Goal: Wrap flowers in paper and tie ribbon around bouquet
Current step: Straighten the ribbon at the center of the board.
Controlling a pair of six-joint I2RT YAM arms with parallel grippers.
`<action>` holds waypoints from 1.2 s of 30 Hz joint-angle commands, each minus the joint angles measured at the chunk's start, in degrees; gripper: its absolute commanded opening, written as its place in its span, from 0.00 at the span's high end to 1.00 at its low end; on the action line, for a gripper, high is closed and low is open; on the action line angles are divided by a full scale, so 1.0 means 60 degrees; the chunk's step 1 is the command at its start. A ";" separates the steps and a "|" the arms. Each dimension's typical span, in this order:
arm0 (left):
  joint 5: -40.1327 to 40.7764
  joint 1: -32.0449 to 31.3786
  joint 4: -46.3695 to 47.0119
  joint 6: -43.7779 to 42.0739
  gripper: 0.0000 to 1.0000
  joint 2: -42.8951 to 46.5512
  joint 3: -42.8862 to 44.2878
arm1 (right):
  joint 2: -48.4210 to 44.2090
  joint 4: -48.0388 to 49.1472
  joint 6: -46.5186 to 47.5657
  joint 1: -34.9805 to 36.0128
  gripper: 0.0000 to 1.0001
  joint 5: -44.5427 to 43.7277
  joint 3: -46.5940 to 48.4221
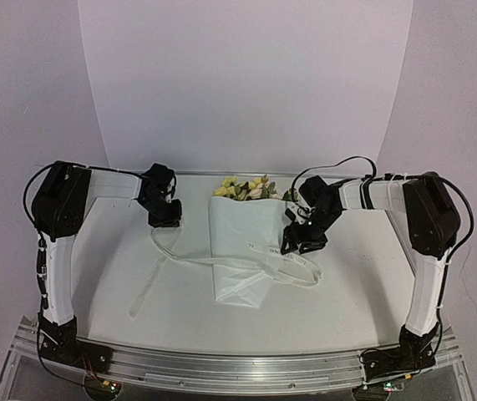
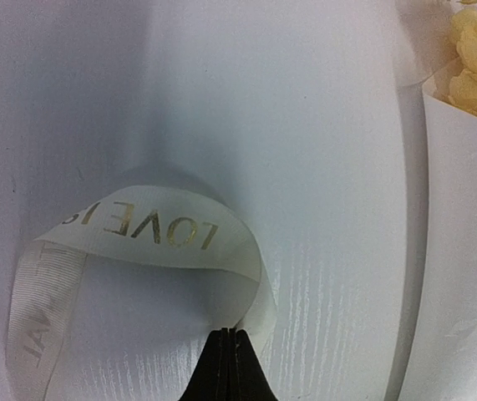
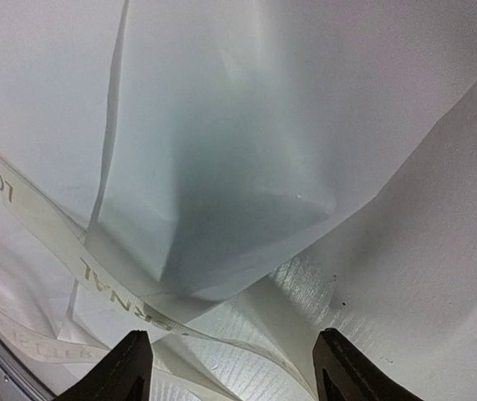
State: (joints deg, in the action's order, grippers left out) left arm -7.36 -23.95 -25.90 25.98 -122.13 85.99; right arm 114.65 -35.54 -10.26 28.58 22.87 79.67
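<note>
White paper (image 1: 242,251) hides the flowers' (image 1: 243,188) stems; left jaws pinch the ribbon (image 2: 138,225), right jaws apart.

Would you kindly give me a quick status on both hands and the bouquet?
Left hand shut on ribbon. Right hand open, low over bouquet. Ribbon crosses bouquet, untied.

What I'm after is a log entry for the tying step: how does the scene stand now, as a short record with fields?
bouquet: white paper cone lying on the table, wide end away from the arm bases
flowers: yellow and cream, showing at the wide end
ribbon: lettered, crosses the cone's lower half, loops out to its left
left end effector: shut on the ribbon
right end effector: open, over the cone's right edge, ribbon below its gap
</note>
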 commanded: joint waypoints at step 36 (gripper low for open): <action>-0.0290 0.0315 -0.0060 0.0410 0.87 0.2415 -0.0447 | -0.1963 -0.2909 -0.1466 0.0580 1.00 -0.2901 -0.0325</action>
State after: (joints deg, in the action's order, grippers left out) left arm -10.31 -21.19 -25.05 29.98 -107.93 82.76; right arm 107.43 -49.77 -17.96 32.20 7.42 75.08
